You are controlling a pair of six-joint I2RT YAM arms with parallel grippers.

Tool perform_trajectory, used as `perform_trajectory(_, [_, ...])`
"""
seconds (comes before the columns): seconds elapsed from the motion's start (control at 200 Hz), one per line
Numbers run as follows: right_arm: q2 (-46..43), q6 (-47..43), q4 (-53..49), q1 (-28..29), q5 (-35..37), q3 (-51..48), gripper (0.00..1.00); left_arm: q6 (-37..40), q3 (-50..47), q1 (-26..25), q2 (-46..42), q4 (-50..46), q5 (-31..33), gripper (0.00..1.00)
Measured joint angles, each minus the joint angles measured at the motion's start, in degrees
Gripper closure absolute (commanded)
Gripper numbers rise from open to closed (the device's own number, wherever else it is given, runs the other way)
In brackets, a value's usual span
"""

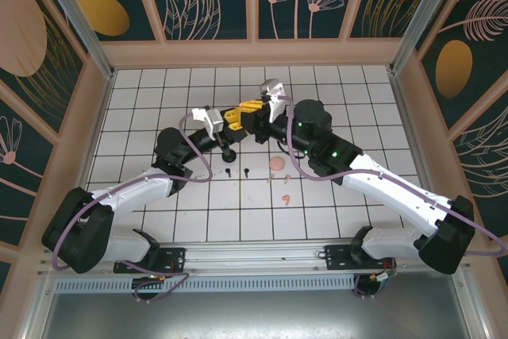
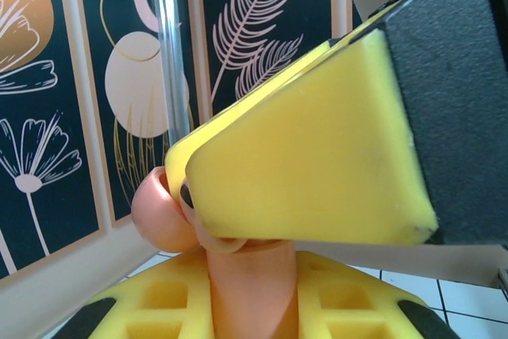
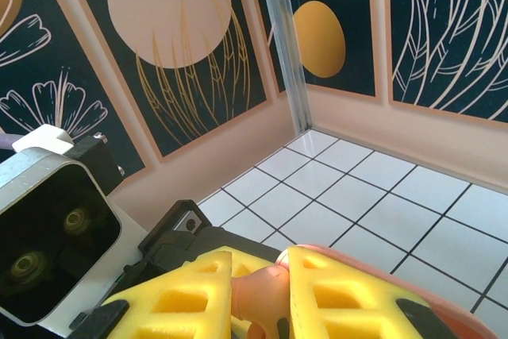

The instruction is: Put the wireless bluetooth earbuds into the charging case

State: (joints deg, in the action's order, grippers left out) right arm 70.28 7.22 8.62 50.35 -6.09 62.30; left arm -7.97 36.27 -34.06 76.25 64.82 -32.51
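Note:
Both grippers meet above the middle of the tiled table. My left gripper [image 1: 236, 119] [image 2: 250, 279] is shut on a smooth pale pink piece [image 2: 250, 299], which looks like the charging case. Its rounded pink part [image 2: 155, 212] juts out to the left. My right gripper [image 1: 255, 110] [image 3: 262, 275] is shut on a pink earbud [image 3: 270, 295], pressed right against that piece. The right gripper's yellow finger [image 2: 309, 156] covers the contact, so I cannot see how far the bud sits in. A pink rim [image 3: 359, 260] curves behind my right finger.
Two black earbuds [image 1: 228, 171] [image 1: 247, 171] lie on the tiles below the grippers. Pink earbuds [image 1: 270, 181] [image 1: 286, 198] and a pink lump [image 1: 276, 163] lie nearby. A small black round thing [image 1: 230, 152] sits under the left gripper. Patterned walls close in the table.

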Motion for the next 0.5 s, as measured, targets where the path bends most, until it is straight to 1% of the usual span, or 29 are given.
perform_trajectory(0.18, [0.07,-0.74,-0.63,0.22,1.90,-0.50,0.72,0.04,0.00,-0.13,0.00,-1.51,1.84,1.00])
perform_trajectory(0.38, [1.18,-0.81,-1.86,0.37,4.74,0.07,0.59,-0.07,0.00,-0.13,0.66,-2.14,3.50,1.00])
perform_trajectory(0.5, [1.90,-0.74,-2.51,0.48,5.95,0.55,0.56,-0.15,0.00,-0.13,1.16,-2.32,4.52,1.00])
